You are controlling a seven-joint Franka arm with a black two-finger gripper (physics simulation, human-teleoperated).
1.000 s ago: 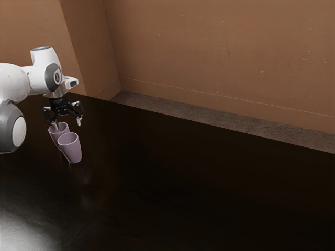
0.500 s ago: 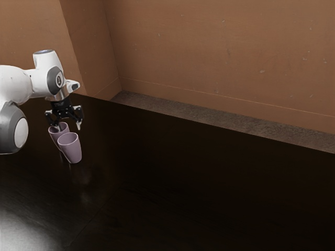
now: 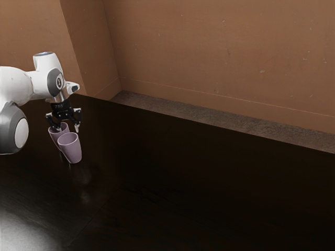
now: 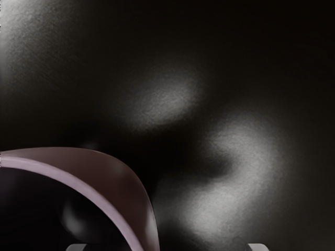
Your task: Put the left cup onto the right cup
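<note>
Low over the dark table (image 3: 209,183) at the exterior view's left with the black gripper (image 3: 63,124), jaws released and spread to either side of one wall of the far lilac cup (image 3: 54,136). No grasp on it: from the wrist, its rim (image 4: 112,185) curving between the fingertips (image 4: 77,246), clear of both. Upright just beside it, slightly right and nearer the camera: the near lilac cup (image 3: 70,148). Behind, a brown wall (image 3: 220,52).
</note>
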